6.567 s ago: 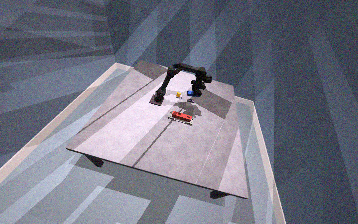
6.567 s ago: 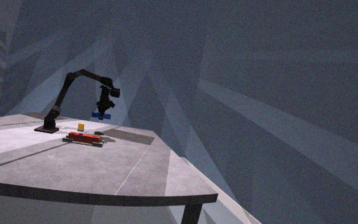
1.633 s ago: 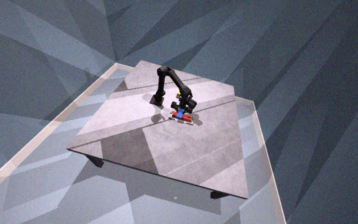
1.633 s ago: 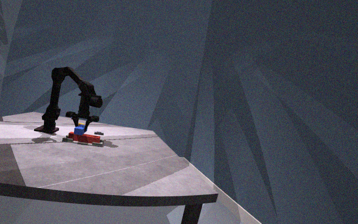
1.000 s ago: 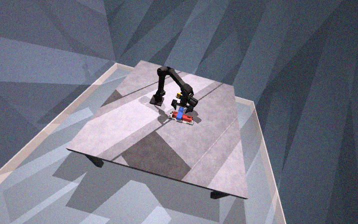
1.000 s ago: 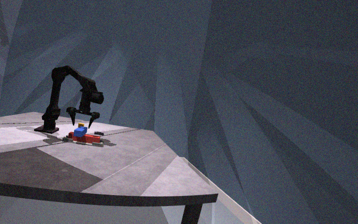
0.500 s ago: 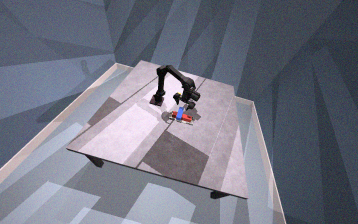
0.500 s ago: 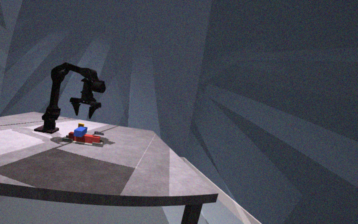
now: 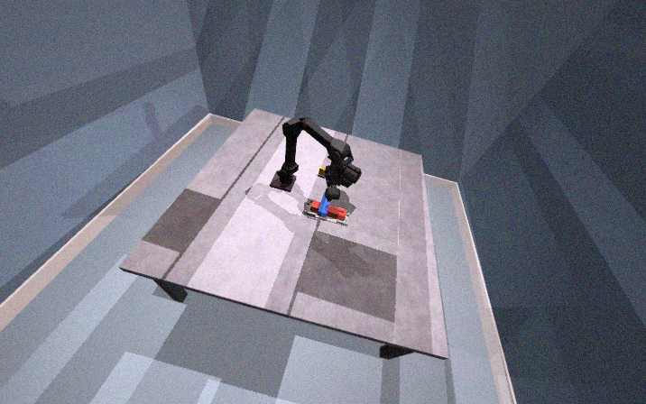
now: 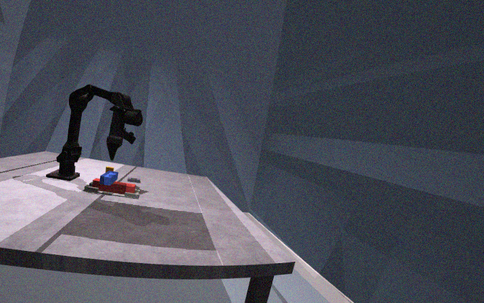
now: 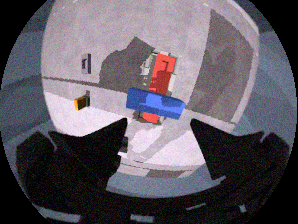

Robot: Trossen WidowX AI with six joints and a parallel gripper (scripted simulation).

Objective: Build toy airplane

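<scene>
The red fuselage [image 9: 336, 213] [image 10: 125, 187] [image 11: 161, 77] lies along the pale cradle [image 10: 132, 195] and looks level. The blue wing [image 9: 324, 205] [image 10: 109, 178] [image 11: 155, 103] lies crosswise on top of it; its tab and socket are hidden underneath. A dark slot shows in the fuselage top toward its far end in the wrist view. The yellow tail fin [image 9: 321, 170] [image 10: 109, 168] [image 11: 80, 103] stands apart from the fuselage, by a small dark holder. My gripper [image 9: 332, 193] [image 10: 112, 159] [image 11: 160, 121] is open and empty, pointing down above the wing, touching nothing.
A small grey block [image 10: 134, 179] [image 11: 86, 63] with a recess lies on the table, beyond the tail fin in the wrist view. The arm's base [image 9: 283, 181] [image 10: 63, 175] stands to the left of the cradle in the top and exterior views.
</scene>
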